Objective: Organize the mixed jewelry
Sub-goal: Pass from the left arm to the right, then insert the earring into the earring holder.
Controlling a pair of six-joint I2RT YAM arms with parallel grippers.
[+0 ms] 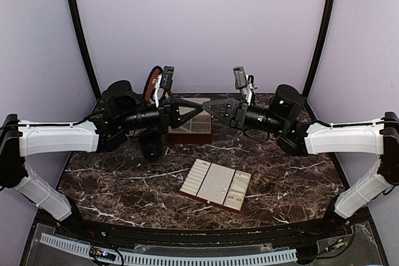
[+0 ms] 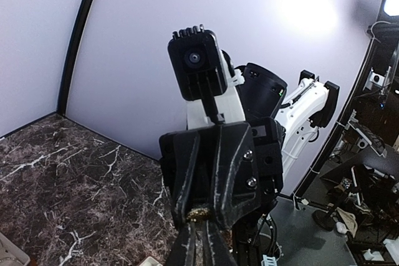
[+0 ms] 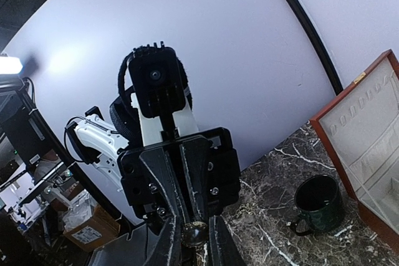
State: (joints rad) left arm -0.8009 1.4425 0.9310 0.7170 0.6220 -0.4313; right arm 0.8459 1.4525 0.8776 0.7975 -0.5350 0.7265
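Handover at the centre of the overhead frame: the left hand (image 1: 197, 107) and right hand (image 1: 207, 105) meet tip to tip over the red-brown, cream-lined box (image 1: 190, 130), both pinching one tiny pale-gold metal jewelry piece (image 2: 198, 215). It sits squarely between them, equally near each, on the arms' shared left-to-right line. The flat cream slotted tray (image 1: 215, 185) lies lower in the frame.

Tiny gold-toned jewelry piece (image 2: 198, 215), pinched midair between two meeting sets of fingers (image 2: 187, 179)
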